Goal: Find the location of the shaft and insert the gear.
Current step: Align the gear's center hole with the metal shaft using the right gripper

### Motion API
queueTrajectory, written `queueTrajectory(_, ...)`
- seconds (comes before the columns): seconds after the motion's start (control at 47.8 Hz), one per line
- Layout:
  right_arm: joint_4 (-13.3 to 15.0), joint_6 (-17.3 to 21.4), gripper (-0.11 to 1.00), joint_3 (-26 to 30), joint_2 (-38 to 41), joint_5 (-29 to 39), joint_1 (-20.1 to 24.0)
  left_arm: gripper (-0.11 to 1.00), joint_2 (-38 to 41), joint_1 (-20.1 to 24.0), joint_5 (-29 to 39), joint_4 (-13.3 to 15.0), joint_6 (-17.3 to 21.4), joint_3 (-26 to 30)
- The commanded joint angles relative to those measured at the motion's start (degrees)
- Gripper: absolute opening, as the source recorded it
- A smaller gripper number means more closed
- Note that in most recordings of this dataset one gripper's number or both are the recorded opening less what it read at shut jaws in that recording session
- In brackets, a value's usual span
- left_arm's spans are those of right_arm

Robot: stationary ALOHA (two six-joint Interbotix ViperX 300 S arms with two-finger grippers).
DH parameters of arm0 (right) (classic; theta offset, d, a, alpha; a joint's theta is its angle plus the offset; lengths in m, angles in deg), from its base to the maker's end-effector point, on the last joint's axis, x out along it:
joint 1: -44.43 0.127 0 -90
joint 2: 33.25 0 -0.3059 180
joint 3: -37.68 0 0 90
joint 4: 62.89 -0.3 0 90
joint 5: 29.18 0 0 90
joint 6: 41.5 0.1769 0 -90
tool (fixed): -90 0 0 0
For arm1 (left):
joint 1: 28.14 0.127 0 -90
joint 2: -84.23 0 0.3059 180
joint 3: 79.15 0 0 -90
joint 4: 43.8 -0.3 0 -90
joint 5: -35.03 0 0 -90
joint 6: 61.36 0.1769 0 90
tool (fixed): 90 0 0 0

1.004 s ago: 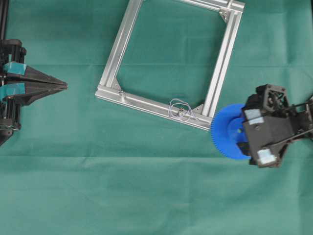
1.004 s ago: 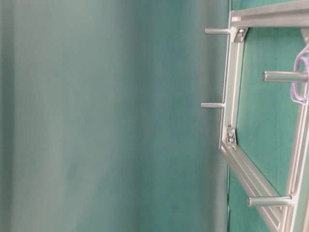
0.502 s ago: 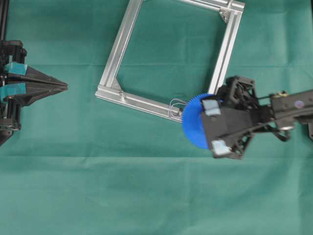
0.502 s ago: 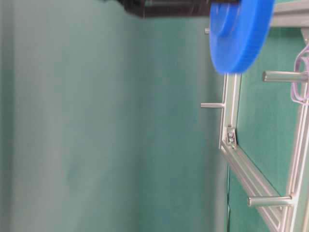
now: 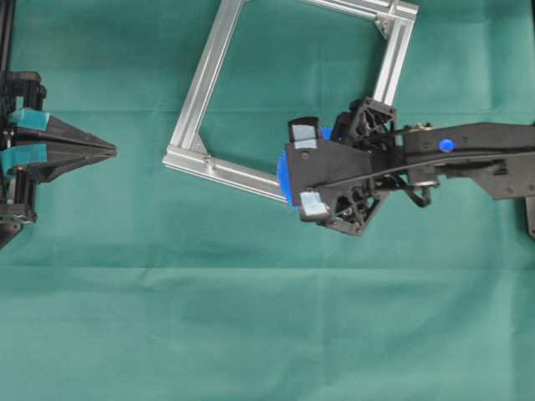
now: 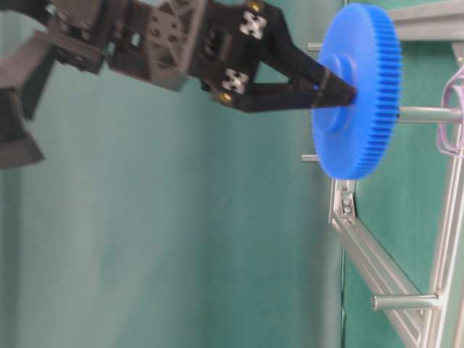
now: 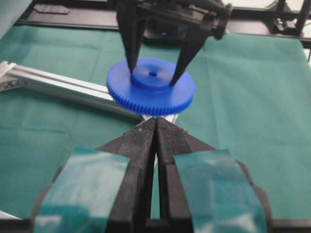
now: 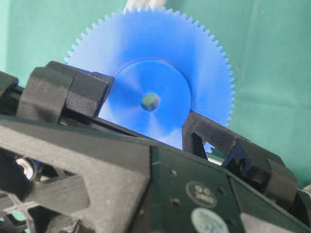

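The blue gear (image 6: 362, 138) hangs in my right gripper (image 6: 341, 88), whose two fingers clamp its raised hub (image 7: 153, 77). It hovers, slightly tilted, just over the aluminium frame's near rail (image 5: 226, 171). The shaft (image 6: 431, 114) sticks out from behind the gear's toothed rim, with wire loops (image 6: 453, 116) at its base. Whether the shaft's tip is inside the centre hole (image 8: 150, 101) I cannot tell. In the overhead view the right gripper (image 5: 294, 175) covers the shaft and most of the gear (image 5: 282, 171). My left gripper (image 5: 113, 150) rests shut and empty at the far left.
The square aluminium frame (image 5: 201, 92) lies on green cloth at the top centre. Other short pins (image 6: 402, 301) stand up from its rails, as do corner brackets (image 6: 346, 206). The right arm (image 5: 468, 150) stretches in from the right across the frame's side rail.
My right gripper has carried the gear leftward from beside the frame's corner to over the near rail where the shaft stands. The left gripper has not moved.
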Motion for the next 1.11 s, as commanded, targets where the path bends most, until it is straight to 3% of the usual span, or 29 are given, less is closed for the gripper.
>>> queueTrajectory(0.0,0.35,-0.09,0.69,1.76,0.00,-1.32,-0.97,0.01,0.62,0.09,-0.35,0.09,-0.09,1.05)
queueTrajectory(0.753,0.00,0.35,0.68,1.58,3.78,-4.31,-1.93,0.01,0.62,0.09,0.44,0.09,-0.09,0.88)
queueTrajectory(1.088,-0.35,0.62,0.69,0.88,3.78,-5.01,2.55,0.01,0.62,0.09,0.44,0.09,-0.09,0.88)
